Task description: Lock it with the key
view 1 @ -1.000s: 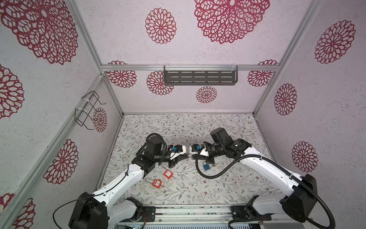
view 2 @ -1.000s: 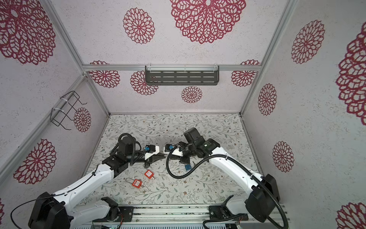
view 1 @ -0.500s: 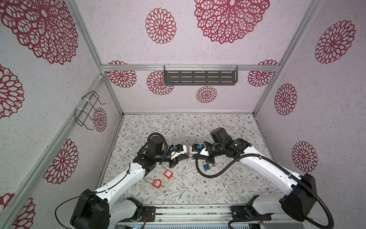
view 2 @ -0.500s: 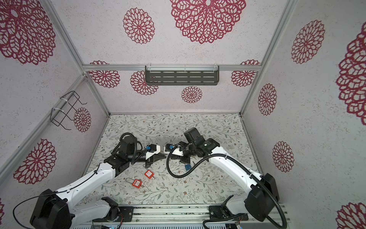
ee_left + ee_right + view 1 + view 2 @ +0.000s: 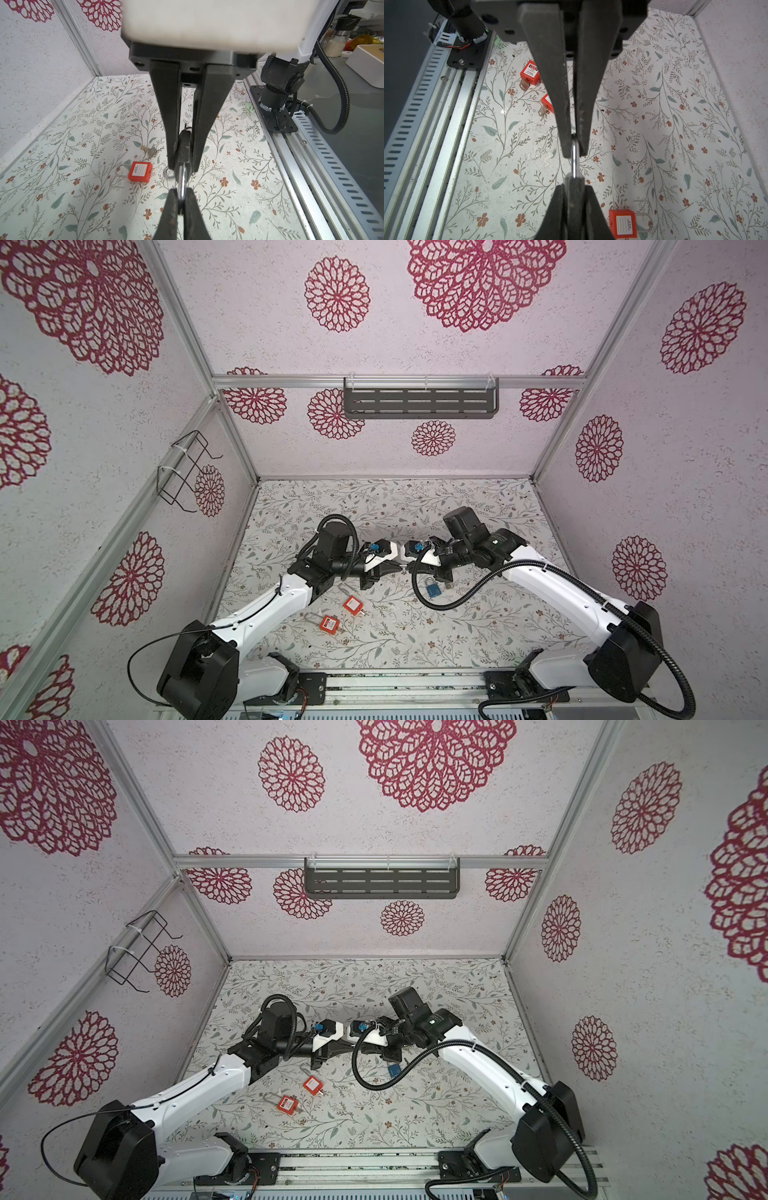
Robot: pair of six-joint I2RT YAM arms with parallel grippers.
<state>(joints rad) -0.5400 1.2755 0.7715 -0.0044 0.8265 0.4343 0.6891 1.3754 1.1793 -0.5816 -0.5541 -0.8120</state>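
A black padlock hangs in the air between my two grippers at mid-table. My right gripper point(image 5: 574, 187) is shut on its black body point(image 5: 184, 145). My left gripper point(image 5: 181, 191) is shut on its silver shackle point(image 5: 574, 160). In both top views the left gripper point(image 5: 397, 568) point(image 5: 343, 1048) and right gripper point(image 5: 415, 568) point(image 5: 360, 1048) meet tip to tip, and the padlock is nearly hidden between them. A loose key point(image 5: 149, 151) lies on the floral table below, beside a small metal ring point(image 5: 168, 173).
Two red padlocks point(image 5: 352, 605) point(image 5: 328, 623) lie in front of the left arm. A third red padlock point(image 5: 139, 172) lies under the grippers. A blue padlock point(image 5: 432, 591) rests below the right wrist. A wire rack point(image 5: 187, 472) and a grey shelf point(image 5: 419, 404) hang on the walls.
The left arm's elbow has shifted slightly to the right. Both grippers stay joined at the middle with the same grips.
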